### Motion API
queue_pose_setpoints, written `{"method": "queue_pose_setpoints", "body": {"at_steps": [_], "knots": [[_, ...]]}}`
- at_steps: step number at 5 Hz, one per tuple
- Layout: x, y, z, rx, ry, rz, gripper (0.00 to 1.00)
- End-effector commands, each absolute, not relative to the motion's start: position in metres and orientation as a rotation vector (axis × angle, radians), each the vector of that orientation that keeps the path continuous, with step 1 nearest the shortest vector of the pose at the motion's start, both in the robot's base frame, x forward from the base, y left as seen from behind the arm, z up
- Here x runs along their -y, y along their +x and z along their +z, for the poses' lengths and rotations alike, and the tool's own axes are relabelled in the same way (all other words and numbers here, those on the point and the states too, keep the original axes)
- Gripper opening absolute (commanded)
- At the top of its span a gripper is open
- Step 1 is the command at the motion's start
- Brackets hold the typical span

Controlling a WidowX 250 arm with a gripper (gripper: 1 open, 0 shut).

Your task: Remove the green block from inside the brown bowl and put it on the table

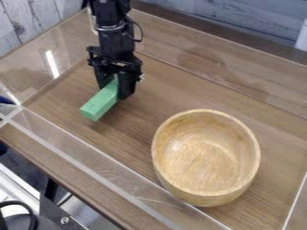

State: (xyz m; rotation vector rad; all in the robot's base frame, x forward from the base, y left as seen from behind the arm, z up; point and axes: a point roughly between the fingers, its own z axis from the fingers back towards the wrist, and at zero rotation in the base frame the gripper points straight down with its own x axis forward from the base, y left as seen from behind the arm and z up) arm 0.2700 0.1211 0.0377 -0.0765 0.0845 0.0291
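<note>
One green block (100, 104) just above the table (180, 72), jaws clenched on its upper end.

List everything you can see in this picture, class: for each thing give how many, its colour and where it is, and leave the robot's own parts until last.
Round light tan wooden bowl: one, tan with visible grain, empty, on the table at the lower right.
Small bright green rectangular block: one, green, just above the tabletop left of the bowl and apart from it, its upper end between the gripper's fingers.
Flat brown wood-grain table: one, brown, filling most of the view.
Low clear acrylic walls: transparent, standing along the table's edges.
Pale plank backdrop: whitish, behind the table at the upper left.
Robot arm: one, black, coming down from the top left.
Gripper: one, black, pointing down, shut on the green block's end.
</note>
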Motion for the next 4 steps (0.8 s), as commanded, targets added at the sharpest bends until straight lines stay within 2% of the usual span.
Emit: {"method": "queue_pose_setpoints", "body": {"at_steps": [1,4], "knots": [[-0.1305,0.2797,0.0497,-0.038,-0.055,0.041,0.00],[-0.1330,0.2818,0.0480,-0.037,-0.057,0.050,0.00]]}}
